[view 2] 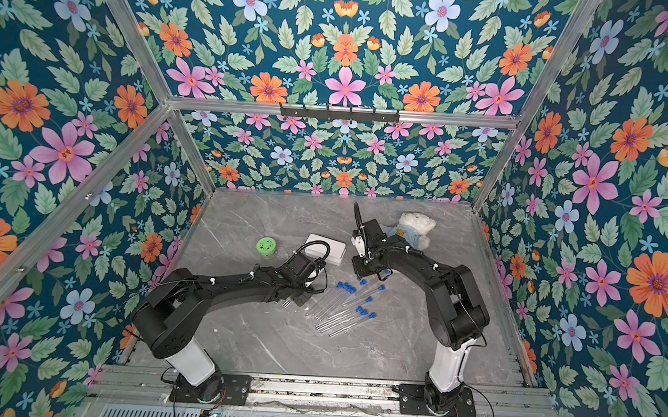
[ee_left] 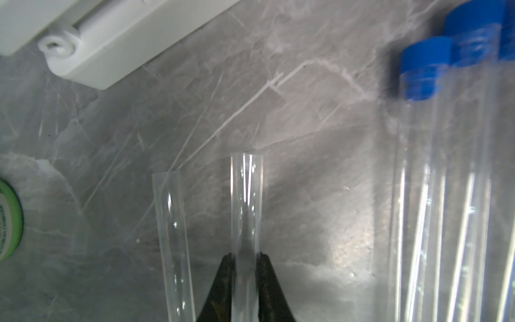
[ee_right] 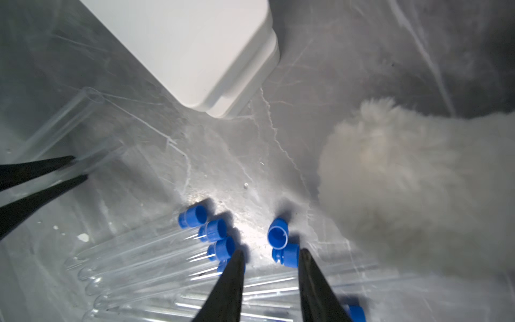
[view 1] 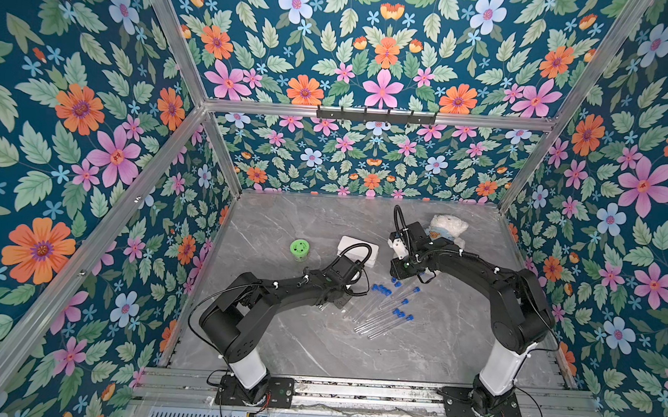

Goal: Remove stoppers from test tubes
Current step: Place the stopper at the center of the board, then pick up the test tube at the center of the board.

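Roughly mid-task, uncapping under way.
Pinching an open-mouthed, slim clear test tube (ee_left: pixel 246 195) in the left tool (ee_left: pixel 245 255); holding the right tool (ee_right: pixel 271 252) spread and empty above small blue plastic stoppers (ee_right: pixel 277 237) loose on the grey marbled tabletop (ee_right: pixel 306 69), beside glossy capped tubes (ee_right: pixel 131 241). Risk of bumping slick round tubes and sending them rolling.

Both top views look steeply down from high above the arms' bases and take in the whole desk (view 1: pixel 316 347) and both arms, almost identically. Each wrist camera sits close behind its own left pincer (ee_left: pixel 245 254) or right pincer (ee_right: pixel 271 251), looking along the tips, low over the desk. Both wrist views share the white box (ee_left: pixel 111 41) beyond the tips.
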You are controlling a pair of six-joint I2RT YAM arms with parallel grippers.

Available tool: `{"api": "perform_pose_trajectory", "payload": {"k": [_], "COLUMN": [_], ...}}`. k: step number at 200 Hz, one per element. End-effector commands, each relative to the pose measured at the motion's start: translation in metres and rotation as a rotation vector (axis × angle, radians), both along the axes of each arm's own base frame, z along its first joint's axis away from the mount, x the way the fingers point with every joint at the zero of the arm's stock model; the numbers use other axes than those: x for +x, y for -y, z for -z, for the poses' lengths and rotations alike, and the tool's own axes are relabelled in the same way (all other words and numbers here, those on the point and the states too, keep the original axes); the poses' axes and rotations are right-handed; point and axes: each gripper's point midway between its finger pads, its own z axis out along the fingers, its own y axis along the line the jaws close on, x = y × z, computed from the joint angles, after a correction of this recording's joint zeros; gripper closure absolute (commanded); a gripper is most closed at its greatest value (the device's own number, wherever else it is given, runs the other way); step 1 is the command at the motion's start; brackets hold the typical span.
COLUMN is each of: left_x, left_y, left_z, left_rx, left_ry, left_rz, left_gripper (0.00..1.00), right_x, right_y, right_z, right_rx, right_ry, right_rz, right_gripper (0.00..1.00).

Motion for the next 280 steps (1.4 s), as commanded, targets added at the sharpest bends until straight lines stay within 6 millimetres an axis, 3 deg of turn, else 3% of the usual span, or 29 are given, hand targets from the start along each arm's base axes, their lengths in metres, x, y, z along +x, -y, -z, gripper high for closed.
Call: {"api": "perform_pose_trajectory", "payload": {"k": [1,46,86,101,105,120,149,167,205,257,261,280], "left_x": [0.000,0.000,0.001,0.002,0.003,0.002,-0.003,-0.009,-0.017,-0.023,-0.023,-0.021], "left_y": [-0.001,-0.002,-0.003,-0.002,-0.002,0.005,0.018,0.027,0.046,0.064,0.064,0.064], "left_z": [-0.001,-0.001,-0.004,-0.010,-0.012,-0.026,-0.051,-0.056,-0.049,-0.032,-0.030,-0.027], "left_rx": [-0.002,-0.003,-0.004,-0.010,-0.013,-0.059,-0.149,-0.181,-0.225,-0.215,-0.212,-0.198], "left_ry": [-0.004,-0.005,0.005,0.016,0.020,0.036,0.063,0.055,0.019,-0.012,-0.014,-0.013], "left_rz": [-0.016,-0.017,-0.026,-0.027,-0.026,-0.012,0.033,0.065,0.089,0.122,0.122,0.120], "left_gripper": [0.82,0.75,0.72,0.70,0.69,0.66,0.60,0.58,0.51,0.51,0.51,0.51], "right_x": [0.007,0.005,0.003,0.003,0.003,0.002,0.002,0.002,0.002,-0.004,-0.002,-0.002], "right_y": [-0.004,-0.008,-0.012,-0.012,-0.012,-0.013,-0.014,-0.015,-0.012,-0.019,-0.019,-0.019], "right_z": [-0.016,-0.036,-0.040,-0.039,-0.053,-0.058,-0.066,-0.070,-0.068,-0.070,-0.058,-0.054], "right_rx": [0.038,0.100,0.132,0.141,0.164,0.226,0.416,0.480,0.466,0.530,0.527,0.540], "right_ry": [0.071,0.133,0.131,0.132,0.160,0.146,0.058,0.032,0.020,-0.043,-0.074,-0.094], "right_rz": [-0.004,-0.011,-0.019,-0.017,-0.018,-0.014,0.015,0.014,0.027,0.004,0.013,0.019], "right_gripper": [0.65,0.64,0.64,0.64,0.64,0.62,0.51,0.41,0.31,0.29,0.29,0.29]}}
